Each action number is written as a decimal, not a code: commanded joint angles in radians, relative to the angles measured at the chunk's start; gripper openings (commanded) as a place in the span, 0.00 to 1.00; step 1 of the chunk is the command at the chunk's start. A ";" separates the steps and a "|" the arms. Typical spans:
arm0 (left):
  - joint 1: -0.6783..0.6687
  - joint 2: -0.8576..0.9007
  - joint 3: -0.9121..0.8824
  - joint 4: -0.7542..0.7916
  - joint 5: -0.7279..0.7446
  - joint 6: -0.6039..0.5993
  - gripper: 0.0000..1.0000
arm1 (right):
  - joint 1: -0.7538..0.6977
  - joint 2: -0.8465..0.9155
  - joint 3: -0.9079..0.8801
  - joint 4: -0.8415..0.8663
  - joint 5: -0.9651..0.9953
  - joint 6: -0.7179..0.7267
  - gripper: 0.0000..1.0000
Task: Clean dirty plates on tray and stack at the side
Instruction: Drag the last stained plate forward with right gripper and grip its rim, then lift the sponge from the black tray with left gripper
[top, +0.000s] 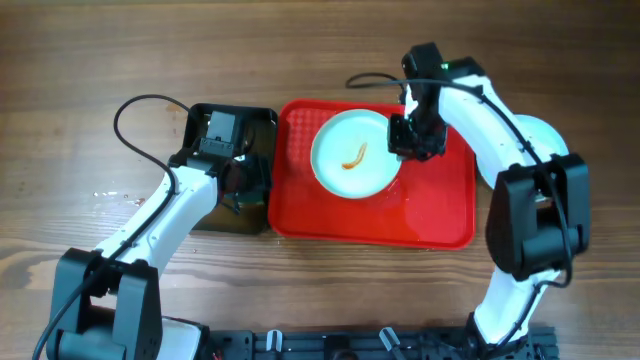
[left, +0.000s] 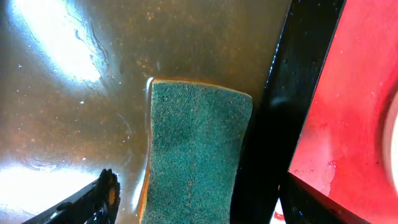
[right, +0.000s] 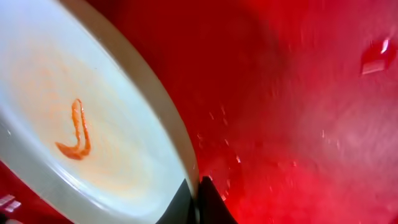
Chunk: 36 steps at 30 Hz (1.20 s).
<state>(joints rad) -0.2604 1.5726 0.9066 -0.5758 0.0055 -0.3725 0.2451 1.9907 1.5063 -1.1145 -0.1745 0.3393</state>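
One dirty plate (top: 350, 155), pale with an orange streak in the middle, lies at the back of the red tray (top: 430, 215). My right gripper (top: 408, 135) is shut on the plate's right rim. In the right wrist view the jaws (right: 196, 190) pinch the rim of the plate (right: 81, 124) over the wet tray (right: 298, 112). My left gripper (top: 245, 185) is open low over a green sponge (left: 193, 143), one finger on each side (left: 196, 186). The sponge lies in brownish water. Only this one dirty plate shows on the tray.
The smaller black tray (top: 215, 215) holding the sponge stands against the red tray's left edge; its black wall (left: 273, 112) separates the two. A pale round shape (top: 540, 135), partly hidden by the right arm, lies right of the red tray. Cables run at the back.
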 joint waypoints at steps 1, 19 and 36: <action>0.003 -0.003 -0.003 0.004 0.005 -0.006 0.80 | -0.002 -0.107 -0.172 0.086 -0.013 0.005 0.04; 0.003 0.111 -0.003 0.026 0.001 -0.006 0.55 | 0.000 -0.132 -0.329 0.328 -0.039 0.002 0.04; 0.003 0.111 -0.004 0.031 0.001 -0.006 0.04 | 0.000 -0.132 -0.330 0.325 -0.039 0.001 0.05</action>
<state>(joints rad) -0.2604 1.6711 0.9066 -0.5510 0.0055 -0.3798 0.2451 1.8851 1.1839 -0.7906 -0.2016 0.3393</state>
